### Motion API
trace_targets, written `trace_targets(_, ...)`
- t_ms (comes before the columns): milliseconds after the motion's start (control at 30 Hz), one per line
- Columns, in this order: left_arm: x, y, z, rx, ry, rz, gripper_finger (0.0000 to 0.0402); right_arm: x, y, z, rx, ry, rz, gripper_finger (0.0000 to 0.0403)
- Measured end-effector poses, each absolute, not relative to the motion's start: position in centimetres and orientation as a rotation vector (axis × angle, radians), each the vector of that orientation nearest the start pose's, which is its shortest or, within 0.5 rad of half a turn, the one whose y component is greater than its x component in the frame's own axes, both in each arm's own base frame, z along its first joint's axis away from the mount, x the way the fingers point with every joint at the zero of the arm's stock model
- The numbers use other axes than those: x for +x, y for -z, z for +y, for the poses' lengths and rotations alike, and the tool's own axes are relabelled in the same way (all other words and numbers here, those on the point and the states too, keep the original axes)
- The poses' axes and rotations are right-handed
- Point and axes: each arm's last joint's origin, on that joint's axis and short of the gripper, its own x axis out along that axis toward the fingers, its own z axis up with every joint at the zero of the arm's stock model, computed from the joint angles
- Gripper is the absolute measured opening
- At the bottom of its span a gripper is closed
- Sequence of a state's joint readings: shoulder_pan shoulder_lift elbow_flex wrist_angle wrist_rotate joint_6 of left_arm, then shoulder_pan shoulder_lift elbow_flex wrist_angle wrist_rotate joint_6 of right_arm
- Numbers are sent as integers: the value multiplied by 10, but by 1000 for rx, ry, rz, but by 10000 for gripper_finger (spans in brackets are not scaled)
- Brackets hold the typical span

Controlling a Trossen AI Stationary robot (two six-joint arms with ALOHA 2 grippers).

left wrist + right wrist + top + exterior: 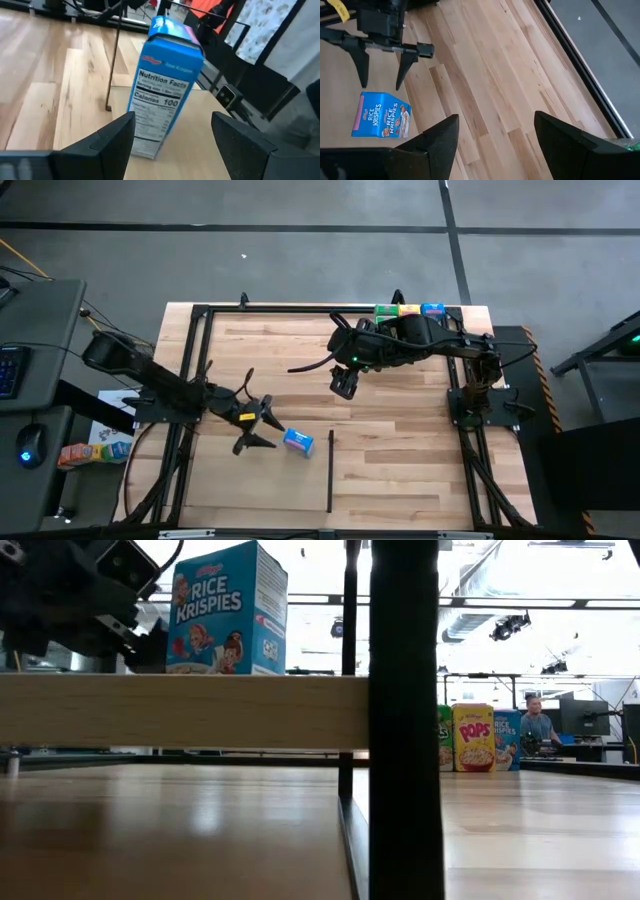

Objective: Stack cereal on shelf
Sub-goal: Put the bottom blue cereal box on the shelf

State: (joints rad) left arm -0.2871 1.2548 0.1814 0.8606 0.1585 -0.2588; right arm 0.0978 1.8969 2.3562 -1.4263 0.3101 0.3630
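Blue cereal box, frame centre: left gripper, jaws released, should close; shelf probably beneath.

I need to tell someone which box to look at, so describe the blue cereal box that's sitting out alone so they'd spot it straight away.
Start at the wooden table and find the thin black bar near its front middle. Just left of it stands a blue Rice Krispies box, in front of the left pincer. Unlike the boxes at the far edge, it stands alone.
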Motion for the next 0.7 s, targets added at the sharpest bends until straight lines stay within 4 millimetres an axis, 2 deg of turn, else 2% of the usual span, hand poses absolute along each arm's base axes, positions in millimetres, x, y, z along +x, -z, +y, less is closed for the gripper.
trace_targets(100,190,-153,-58,-241,357,264,239,351,-438,25,128,369,892,245)
trace_targets(167,190,-153,-55,-249,284,310,210,351,-438,25,115,378,890,245)
trace_targets(267,197,-158,-53,-255,220,376,134,351,-438,25,100,375,886,245)
trace_targets(367,205,-166,-55,-251,213,406,36,352,-438,25,101,375,882,245)
trace_targets(400,209,-168,-56,-250,211,415,19,352,-438,25,99,374,880,245)
trace_targets(700,233,-172,-60,-181,158,457,2,353,-439,25,99,377,870,245)
